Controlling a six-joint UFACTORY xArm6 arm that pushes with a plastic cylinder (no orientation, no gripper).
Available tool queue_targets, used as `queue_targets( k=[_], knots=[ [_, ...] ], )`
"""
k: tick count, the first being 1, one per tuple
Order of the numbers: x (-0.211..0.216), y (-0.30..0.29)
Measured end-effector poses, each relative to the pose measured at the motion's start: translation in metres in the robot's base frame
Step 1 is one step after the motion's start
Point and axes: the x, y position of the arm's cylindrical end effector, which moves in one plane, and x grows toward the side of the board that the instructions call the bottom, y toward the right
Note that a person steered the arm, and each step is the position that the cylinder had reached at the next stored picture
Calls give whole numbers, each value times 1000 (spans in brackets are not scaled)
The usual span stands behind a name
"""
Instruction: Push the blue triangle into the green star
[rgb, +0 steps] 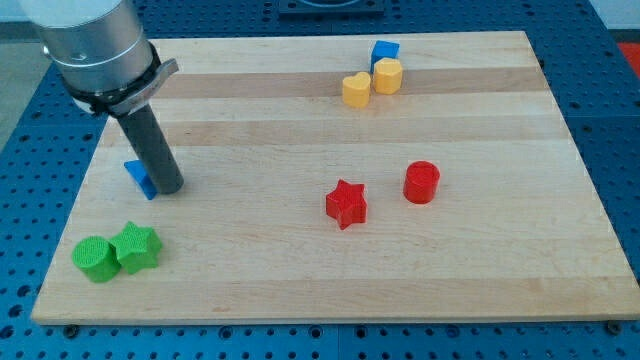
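My tip (168, 187) presses the blue triangle's (139, 177) right side, above the green star (137, 247); no jaws, it grips nothing, and needs to get above it.

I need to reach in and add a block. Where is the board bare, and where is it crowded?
Bare: the wide middle between my tip and the red star, and right of the red cylinder. Crowded: my tip touching the blue triangle above the green star.
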Motion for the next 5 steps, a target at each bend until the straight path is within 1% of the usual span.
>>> queue_targets(
  k=[1, 2, 3, 4, 5],
  knots=[
    [-46, 20],
    [-32, 12],
    [11, 4],
    [17, 10],
    [-33, 18]
  ],
)
